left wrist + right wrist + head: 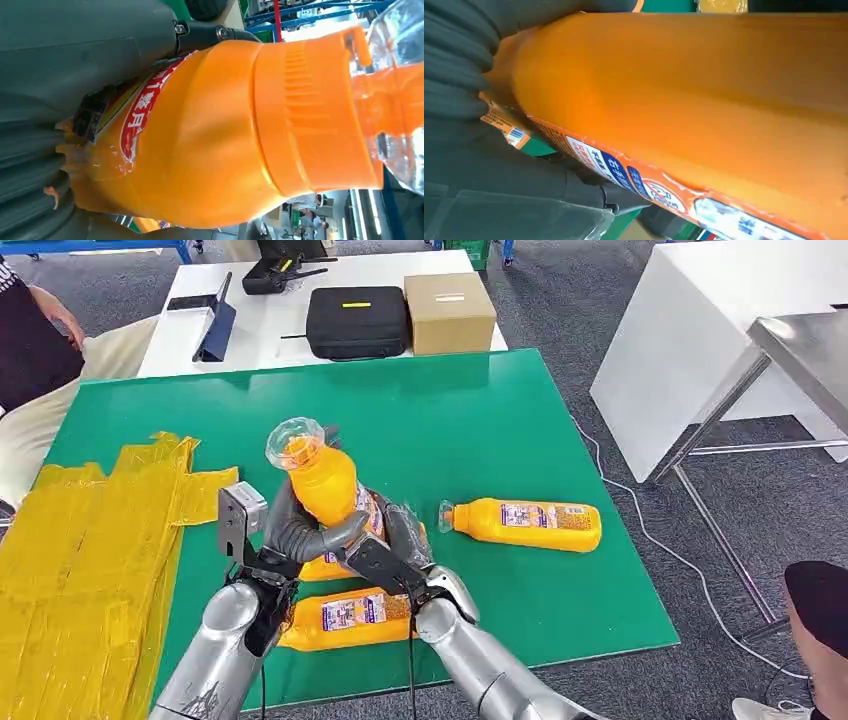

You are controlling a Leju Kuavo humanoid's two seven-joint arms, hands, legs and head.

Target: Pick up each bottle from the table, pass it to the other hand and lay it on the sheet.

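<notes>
Green matting (480, 420) is covering the table, with a yellow sheet (90, 540) lying at nine o'clock. One bottle (322, 485) is being held upright near the front edge, clasped by both the left hand (300, 530) and the right hand (400, 545). If one grip is being loosened too soon, the smooth body is likely to slip and be dropped onto the bottle below (345, 618). Another bottle (525, 523) is lying at three o'clock.
</notes>
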